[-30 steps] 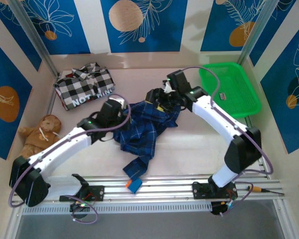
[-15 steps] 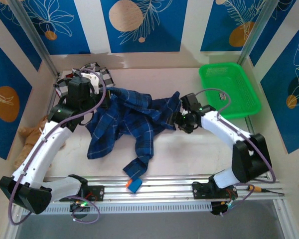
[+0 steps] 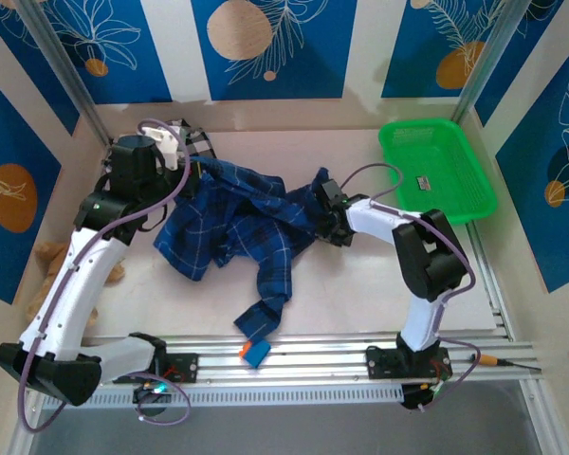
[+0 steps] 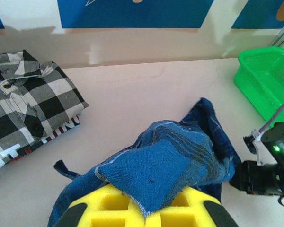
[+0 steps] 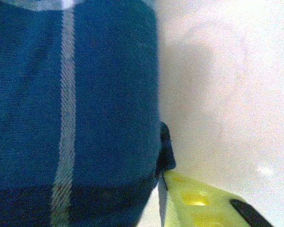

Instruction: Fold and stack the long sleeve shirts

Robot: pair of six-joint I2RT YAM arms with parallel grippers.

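Two shirts on the desk [image 3: 360, 284]: blue plaid shirt [image 3: 237, 223] crumpled at the middle, checked shirt [image 4: 28, 109] folded at the far left corner. Left pincer [image 4: 144, 215] closed on a raised blue fold. Right pincer [image 3: 321, 213] at the blue cloth's right edge; closing, not yet gripping.

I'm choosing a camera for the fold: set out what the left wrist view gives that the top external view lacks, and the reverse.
Left wrist view: the left fingers up close, pinching a fold of the dark blue plaid shirt; the checked shirt's collar and white lettering. Top external view: the teddy bear at the left, and a sleeve trailing toward the near rail. Shared: both shirts, the green basket, and the right arm reaching the plaid shirt's right edge.
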